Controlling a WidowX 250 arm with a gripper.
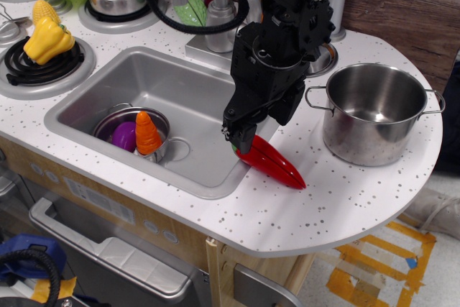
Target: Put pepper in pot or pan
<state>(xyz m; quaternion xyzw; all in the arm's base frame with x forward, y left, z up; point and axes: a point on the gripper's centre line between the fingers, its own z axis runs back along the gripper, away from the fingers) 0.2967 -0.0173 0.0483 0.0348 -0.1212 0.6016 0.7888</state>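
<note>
Nothing of the task is finished, by the look of it: the pot (374, 111) stands empty on the right of the surface (345, 206), and the pepper (277, 164) is not yet in it. The pepper lies on the surface by the sink's (180, 98) front right corner, well apart from the pot, its tip pointing right and toward the front edge. What is left, I judge, is lifting the pepper, carrying it right and letting it go over the pot.

The arm comes down from above, tilted slightly, with its gripper (243, 139) low at the pepper's stem end. Its jaws are wide open and not yet pinching that end.
</note>
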